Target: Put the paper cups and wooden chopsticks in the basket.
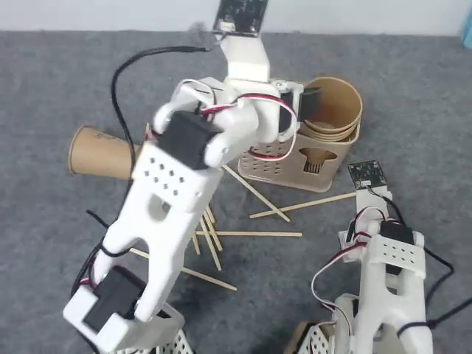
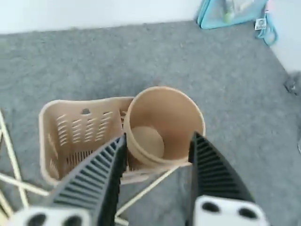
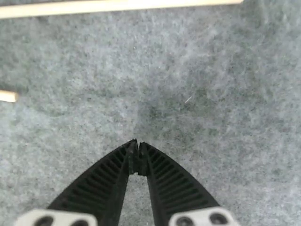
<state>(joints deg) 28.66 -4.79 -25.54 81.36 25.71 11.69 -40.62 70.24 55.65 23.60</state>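
Note:
A beige slotted basket (image 1: 310, 164) stands at the back middle of the grey carpet, with nested paper cups (image 1: 335, 110) upright in its right end. My left gripper (image 2: 159, 139) hangs open just above the top cup (image 2: 162, 127), one finger (image 2: 106, 174) over the basket (image 2: 70, 136), and holds nothing. Another paper cup (image 1: 99, 153) lies on its side to the left, partly behind the left arm. Several wooden chopsticks (image 1: 247, 234) are scattered in front of the basket. My right gripper (image 3: 136, 143) is shut and empty, close to the carpet, short of one chopstick (image 3: 117, 5).
The left arm (image 1: 177, 206) stretches across the scattered sticks and hides some. The right arm (image 1: 391, 258) stands at the front right. A blue object (image 2: 230, 12) lies at the carpet's far edge. Bare carpet lies right of the basket.

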